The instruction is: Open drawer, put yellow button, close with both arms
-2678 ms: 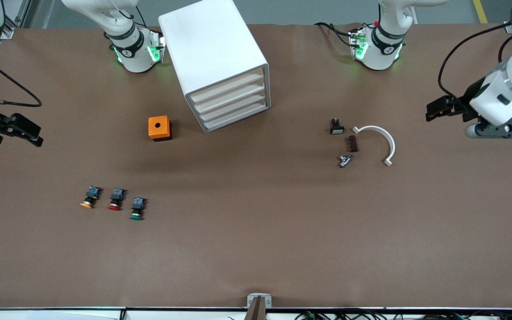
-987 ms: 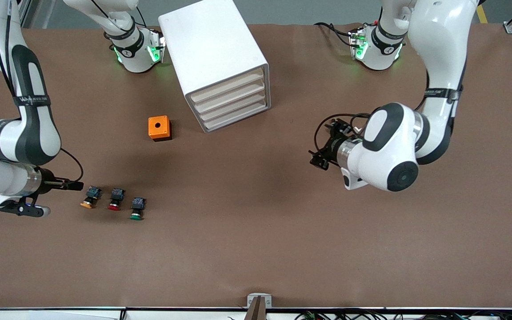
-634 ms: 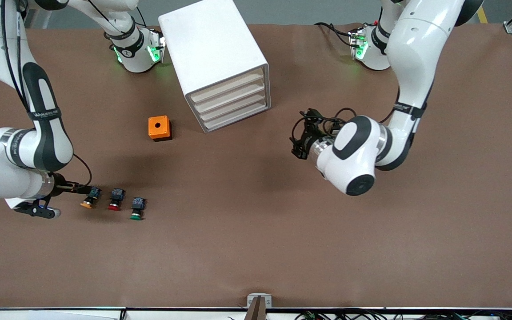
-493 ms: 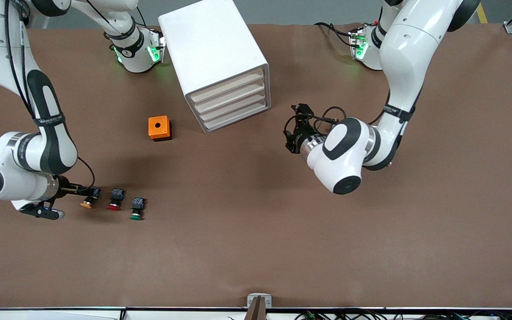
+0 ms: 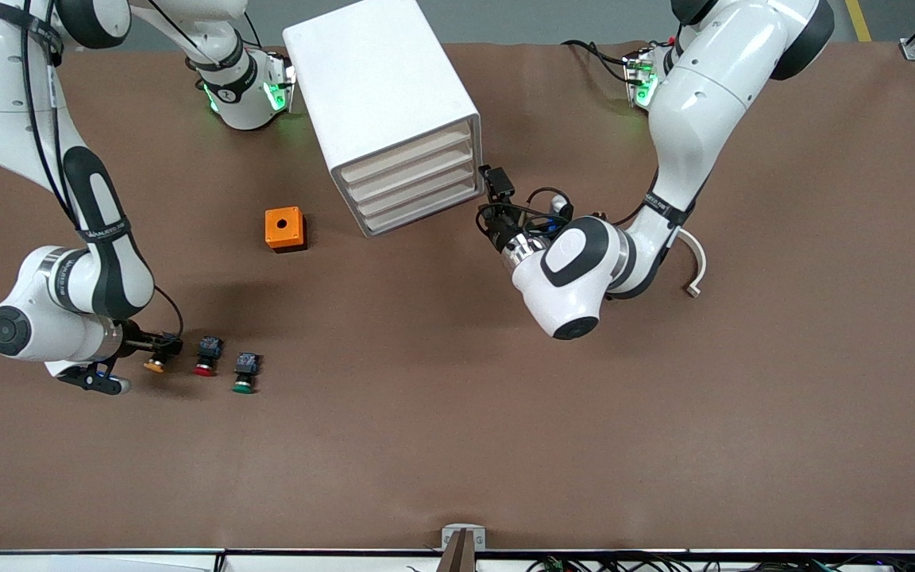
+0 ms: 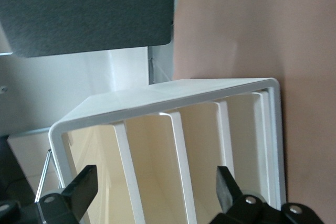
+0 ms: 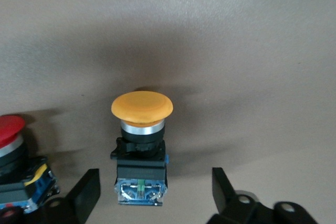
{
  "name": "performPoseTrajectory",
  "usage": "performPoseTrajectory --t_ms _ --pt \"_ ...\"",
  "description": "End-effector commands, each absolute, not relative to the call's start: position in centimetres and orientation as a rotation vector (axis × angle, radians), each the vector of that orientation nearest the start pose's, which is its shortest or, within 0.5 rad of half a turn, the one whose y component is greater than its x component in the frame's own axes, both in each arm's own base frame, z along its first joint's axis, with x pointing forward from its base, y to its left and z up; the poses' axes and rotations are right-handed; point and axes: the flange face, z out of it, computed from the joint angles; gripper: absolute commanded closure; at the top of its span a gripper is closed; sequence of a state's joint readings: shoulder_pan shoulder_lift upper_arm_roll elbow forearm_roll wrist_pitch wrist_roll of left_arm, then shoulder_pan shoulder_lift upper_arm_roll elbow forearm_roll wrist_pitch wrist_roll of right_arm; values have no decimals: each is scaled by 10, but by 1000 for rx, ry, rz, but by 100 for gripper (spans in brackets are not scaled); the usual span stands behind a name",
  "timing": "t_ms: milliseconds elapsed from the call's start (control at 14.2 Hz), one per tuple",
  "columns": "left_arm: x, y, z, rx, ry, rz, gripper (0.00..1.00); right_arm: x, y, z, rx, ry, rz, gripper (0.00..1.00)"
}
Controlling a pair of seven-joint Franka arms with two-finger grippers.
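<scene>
Both arms have advanced: left pincer (image 5: pixel 497 184), spread wide and empty, now faces the shut drawer (image 5: pixel 404 156) at upper centre; right pincer (image 5: pixel 165 343) straddles the yellow button (image 5: pixel 156 364) on the table (image 5: pixel 457 413), lower left (not yet gripped). All steps remain.

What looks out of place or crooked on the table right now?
The white cabinet stands skewed, its drawers angled toward the left arm's end rather than square to the table edge. All four drawers look shut. The three buttons lie on their sides in a row, the yellow button at the end; nothing looks spilled or damaged.
</scene>
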State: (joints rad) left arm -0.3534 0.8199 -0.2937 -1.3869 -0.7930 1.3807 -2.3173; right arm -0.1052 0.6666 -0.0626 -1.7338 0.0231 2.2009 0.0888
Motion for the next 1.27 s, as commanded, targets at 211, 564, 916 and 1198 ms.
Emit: performPoseTrajectory --t_ms 211,564,916,1198 --pt "475 -463 244 -1196 -1652 1365 29 634 -107 183 -3081 454 310 85" --pt "455 -486 249 -1217 -1605 1392 41 638 -107 191 -3044 477 282 100" --pt "434 -509 256 -1239 -1564 1398 44 650 -88 226 -3034 461 349 100" --pt "421 -520 256 -1277 -1531 1396 61 655 -63 259 -3023 542 422 100"
